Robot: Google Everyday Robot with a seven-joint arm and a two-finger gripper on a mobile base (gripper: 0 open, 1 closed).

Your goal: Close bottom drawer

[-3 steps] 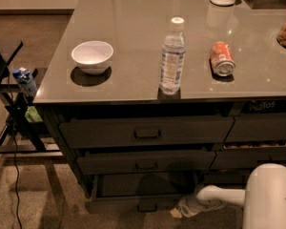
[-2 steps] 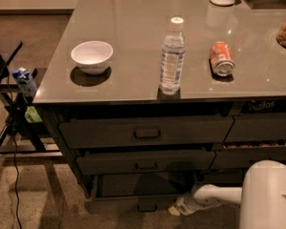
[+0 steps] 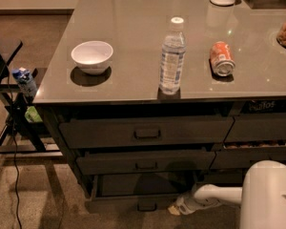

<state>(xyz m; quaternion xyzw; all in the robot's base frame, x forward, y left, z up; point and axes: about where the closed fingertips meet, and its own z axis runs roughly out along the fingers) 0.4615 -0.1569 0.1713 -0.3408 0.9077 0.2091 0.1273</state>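
Observation:
The bottom drawer (image 3: 133, 202) is the lowest of three wide dark grey-brown drawers on the left stack. It is pulled out, its front standing forward of the two drawers above, with a small dark pull (image 3: 147, 206) at front centre. My gripper (image 3: 177, 207) is at the end of the white arm (image 3: 214, 196), low down at the right end of the drawer front, just right of the pull. It looks to be against or very near the front.
On the grey counter (image 3: 133, 13) stand a white bowl (image 3: 92, 56), a water bottle (image 3: 171, 56) and a tipped orange can (image 3: 221, 58). A narrower drawer stack (image 3: 257, 128) is on the right. A dark stand with cables (image 3: 9, 113) is at the left.
The arm and gripper have shifted slightly left along the drawer front. The bottom drawer stays pulled out about as far as before.

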